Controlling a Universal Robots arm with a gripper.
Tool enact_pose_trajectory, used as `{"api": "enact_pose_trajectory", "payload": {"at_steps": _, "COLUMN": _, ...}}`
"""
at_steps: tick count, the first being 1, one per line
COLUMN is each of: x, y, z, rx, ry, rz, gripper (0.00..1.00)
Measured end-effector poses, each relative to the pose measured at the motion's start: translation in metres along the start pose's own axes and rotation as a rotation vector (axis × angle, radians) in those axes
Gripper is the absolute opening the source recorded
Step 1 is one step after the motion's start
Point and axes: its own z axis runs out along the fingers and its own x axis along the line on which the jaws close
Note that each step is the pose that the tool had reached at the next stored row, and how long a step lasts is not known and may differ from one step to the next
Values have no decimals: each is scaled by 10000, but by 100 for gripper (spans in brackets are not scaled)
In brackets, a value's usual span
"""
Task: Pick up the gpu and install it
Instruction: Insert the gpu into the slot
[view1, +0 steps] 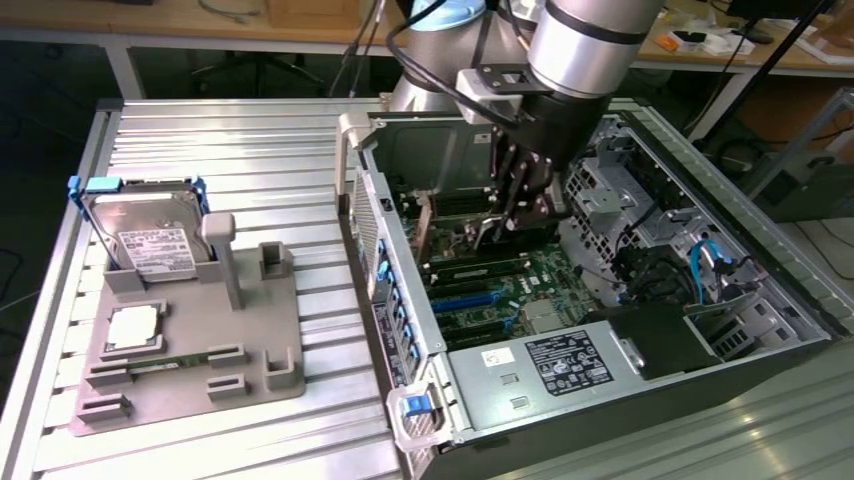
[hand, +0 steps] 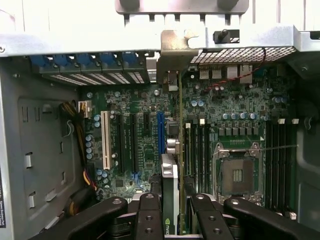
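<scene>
The gpu (hand: 170, 200) stands edge-on between the fingers (hand: 149, 215) of the pincer (hand: 172, 212), its silver bracket (hand: 172, 55) reaching up to the rear wall of the computer case (view1: 747, 200). In the exterior view you see the same card (view1: 461, 240) hanging inside the open case, low over the motherboard (view1: 521, 285), carried by the pincer (view1: 523, 215) at the end of the arm (view1: 587, 50).

Progress, as you may judge it: the pick-up is done, since the card is off the grey holder tray (view1: 187, 370) and inside the case. The card is lined up along the expansion slots (hand: 161, 132), with its bracket at the rear slot openings. Its lower edge has not yet entered the slot; it is still held above it and must be lowered further.

The pincer is closed part-way, its fingers pressed on either side of the thin card and gripping nothing else.

Further out, the hard drive (view1: 147, 235) stands in the tray on the worktop (view1: 240, 140), at the exterior view's left.
</scene>
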Motion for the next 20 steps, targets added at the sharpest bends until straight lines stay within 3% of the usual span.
{"api": "enact_pose_trajectory", "payload": {"at_steps": 10, "x": 101, "y": -25, "z": 141, "rx": 0, "ry": -1, "rz": 0, "gripper": 27}}
{"api": "enact_pose_trajectory", "payload": {"at_steps": 20, "x": 123, "y": -28, "z": 360, "rx": 0, "ry": 0, "rz": 0, "gripper": 27}}
